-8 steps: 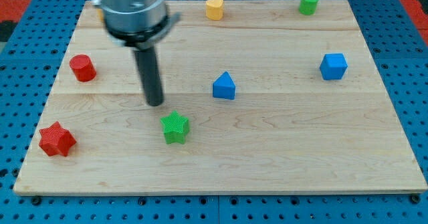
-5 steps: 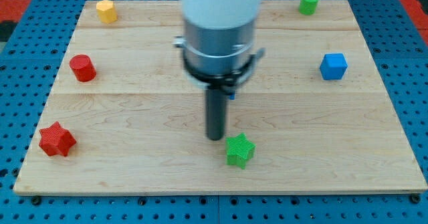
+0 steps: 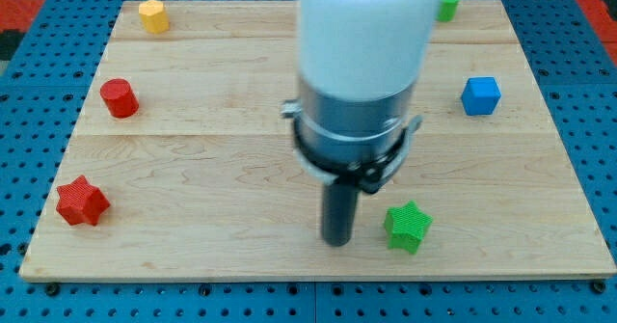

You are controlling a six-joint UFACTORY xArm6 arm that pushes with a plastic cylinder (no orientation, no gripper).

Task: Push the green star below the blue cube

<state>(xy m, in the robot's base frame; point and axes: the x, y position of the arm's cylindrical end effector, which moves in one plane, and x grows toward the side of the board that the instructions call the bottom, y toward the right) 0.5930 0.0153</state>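
The green star point(image 3: 408, 226) lies on the wooden board point(image 3: 193, 188) near the view's bottom, right of centre. My tip point(image 3: 336, 241) is just left of the star, a small gap apart or barely touching. The blue cube point(image 3: 480, 95) sits up and to the right of the star, near the board's right side. The arm's body hides the middle of the board.
A red star point(image 3: 81, 201) is at the bottom left, a red cylinder point(image 3: 120, 98) at the left, a yellow block point(image 3: 152, 15) at the top left, and a green cylinder point(image 3: 448, 3) at the top right, partly hidden by the arm.
My tip has moved right and down across the board, and the green star has slid with it to the right and slightly down. The arm now hides the blue triangular block.
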